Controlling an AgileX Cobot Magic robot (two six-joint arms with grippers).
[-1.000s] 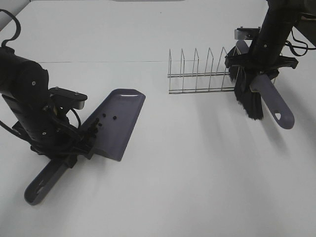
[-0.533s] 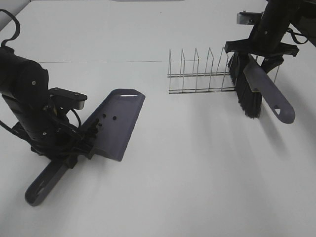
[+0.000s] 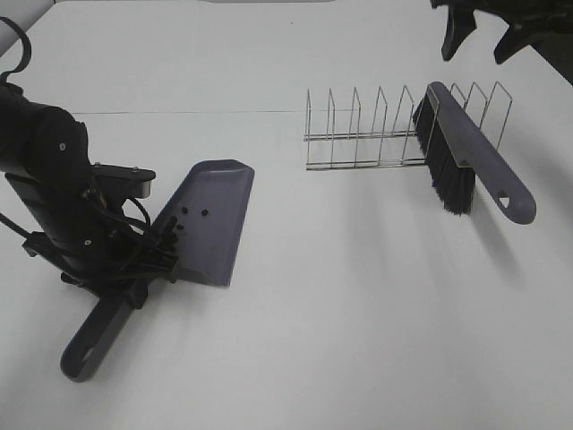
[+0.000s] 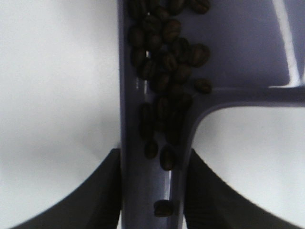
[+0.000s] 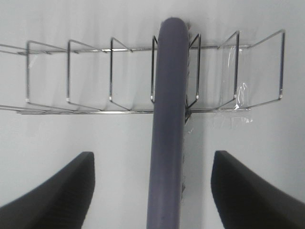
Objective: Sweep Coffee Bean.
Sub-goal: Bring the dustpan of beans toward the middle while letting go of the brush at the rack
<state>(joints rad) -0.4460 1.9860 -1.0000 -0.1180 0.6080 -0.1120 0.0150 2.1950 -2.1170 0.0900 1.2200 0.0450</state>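
Note:
The purple-grey dustpan (image 3: pixel 213 215) lies on the white table at the left. My left gripper (image 3: pixel 150 267) is shut on its handle where it joins the pan. Several coffee beans (image 3: pixel 183 215) lie in the pan; in the left wrist view the coffee beans (image 4: pixel 164 62) pile at the pan's back and along the dustpan handle (image 4: pixel 143 181) between my left gripper's (image 4: pixel 155 200) jaws. The brush (image 3: pixel 466 157) leans in the wire rack (image 3: pixel 358 134), bristles down. My right gripper (image 3: pixel 481 34) is open and empty above it; in the right wrist view the right gripper (image 5: pixel 152 191) spreads wide of the brush handle (image 5: pixel 169 119).
The wire rack (image 5: pixel 90 76) stands at the back right of the table with several upright dividers. The dustpan's handle end (image 3: pixel 85 354) points toward the table's front left. A faint seam (image 3: pixel 179 112) runs across the table top behind the dustpan.
My right gripper has let go of the brush and risen up and away; the brush now rests in the rack. My left arm has shifted the dustpan slightly, its handle swinging forward.

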